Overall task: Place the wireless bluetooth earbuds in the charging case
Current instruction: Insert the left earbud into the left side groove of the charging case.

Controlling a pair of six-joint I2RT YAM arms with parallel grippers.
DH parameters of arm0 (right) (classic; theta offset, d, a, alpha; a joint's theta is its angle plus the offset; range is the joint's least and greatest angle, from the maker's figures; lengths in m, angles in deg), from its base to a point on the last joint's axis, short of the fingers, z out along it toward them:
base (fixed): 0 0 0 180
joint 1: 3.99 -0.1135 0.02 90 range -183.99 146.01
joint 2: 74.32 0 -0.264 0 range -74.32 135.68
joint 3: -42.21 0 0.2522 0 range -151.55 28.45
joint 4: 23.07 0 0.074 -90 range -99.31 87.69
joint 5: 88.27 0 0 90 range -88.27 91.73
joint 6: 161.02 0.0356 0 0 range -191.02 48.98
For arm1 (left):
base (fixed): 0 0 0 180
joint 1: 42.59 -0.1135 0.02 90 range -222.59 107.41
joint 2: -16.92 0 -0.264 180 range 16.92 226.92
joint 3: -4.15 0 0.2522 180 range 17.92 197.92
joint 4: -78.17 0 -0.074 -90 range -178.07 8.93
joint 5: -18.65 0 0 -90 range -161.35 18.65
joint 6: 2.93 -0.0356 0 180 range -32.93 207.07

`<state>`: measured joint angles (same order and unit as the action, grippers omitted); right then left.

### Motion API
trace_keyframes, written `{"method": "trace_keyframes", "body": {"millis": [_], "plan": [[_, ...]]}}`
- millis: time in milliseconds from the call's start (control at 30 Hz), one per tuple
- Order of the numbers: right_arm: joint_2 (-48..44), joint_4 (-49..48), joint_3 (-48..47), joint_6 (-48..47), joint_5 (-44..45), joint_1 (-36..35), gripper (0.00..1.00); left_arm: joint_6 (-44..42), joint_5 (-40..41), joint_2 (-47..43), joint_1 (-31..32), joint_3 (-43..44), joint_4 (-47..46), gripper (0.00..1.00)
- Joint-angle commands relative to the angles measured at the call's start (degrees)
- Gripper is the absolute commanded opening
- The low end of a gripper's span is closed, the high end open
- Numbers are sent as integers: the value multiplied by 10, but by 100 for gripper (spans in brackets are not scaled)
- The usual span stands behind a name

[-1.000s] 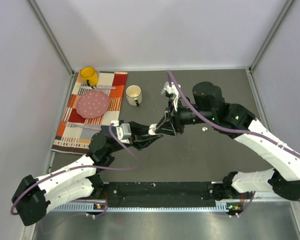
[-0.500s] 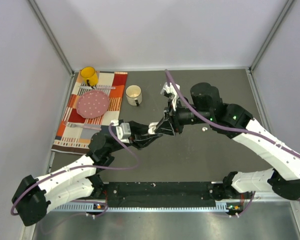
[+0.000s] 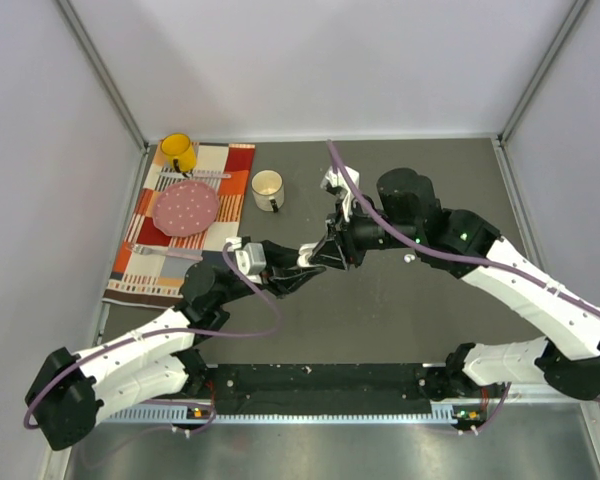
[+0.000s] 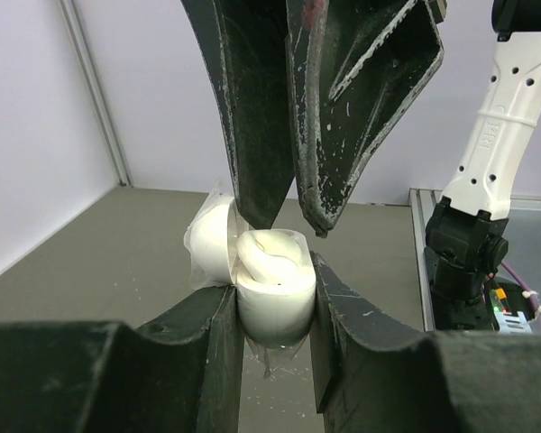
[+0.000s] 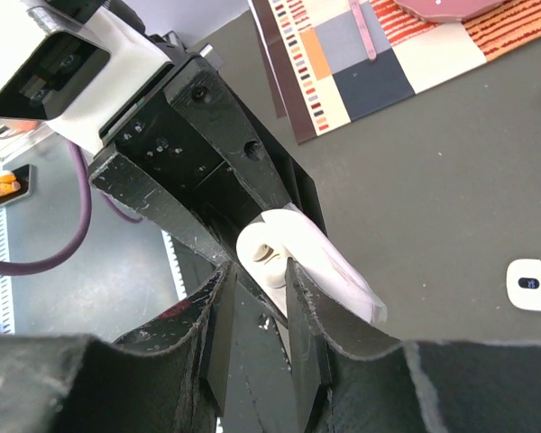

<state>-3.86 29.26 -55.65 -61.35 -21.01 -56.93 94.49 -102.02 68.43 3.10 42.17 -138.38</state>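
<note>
The left end effector (image 4: 272,290) is clamped on the sides of a white charging case (image 4: 272,311), holding it above the dark table (image 3: 380,320) with its open mouth turned toward the right end effector (image 5: 252,281), which meets it tip to tip from the opposite side. The right jaws stand narrow, their tips set down on either side of the case's mouth, and whether they pinch anything there cannot be told. A glossy white rounded earbud (image 4: 269,253) shows in that mouth, directly under the right tips and just above the left fingers. The case's lid (image 4: 209,242) is swung back to one side of the left fingers. In the right wrist view the same white case appears between the right fingers, with the black left fingers spreading away behind it. Farther off, past the right fingers and well apart from both tools, a small white piece (image 5: 532,284) with a dark mark lies alone on the table; what it is cannot be told. Beyond the left end effector, toward the table's far side, stands a white mug (image 3: 268,189), and past it a patterned placemat (image 3: 235,160) carries a pink plate (image 3: 187,207) and, at its farthest corner, a yellow cup (image 3: 178,152)
</note>
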Motion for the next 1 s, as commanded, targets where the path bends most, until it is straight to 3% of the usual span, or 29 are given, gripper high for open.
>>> {"method": "trace_keyframes", "body": {"millis": [0,333,767,967], "plan": [[-1,-53,24,5,46,6,30,6,-39,-3,9,16,-67,0],[-3,-63,43,16,27,5,30,11,-34,3,9,20,-74,0],[-9,-63,52,9,2,5,20,23,0,4,9,18,-84,0],[-14,-61,52,16,37,4,18,25,4,5,9,18,-91,0]]}}
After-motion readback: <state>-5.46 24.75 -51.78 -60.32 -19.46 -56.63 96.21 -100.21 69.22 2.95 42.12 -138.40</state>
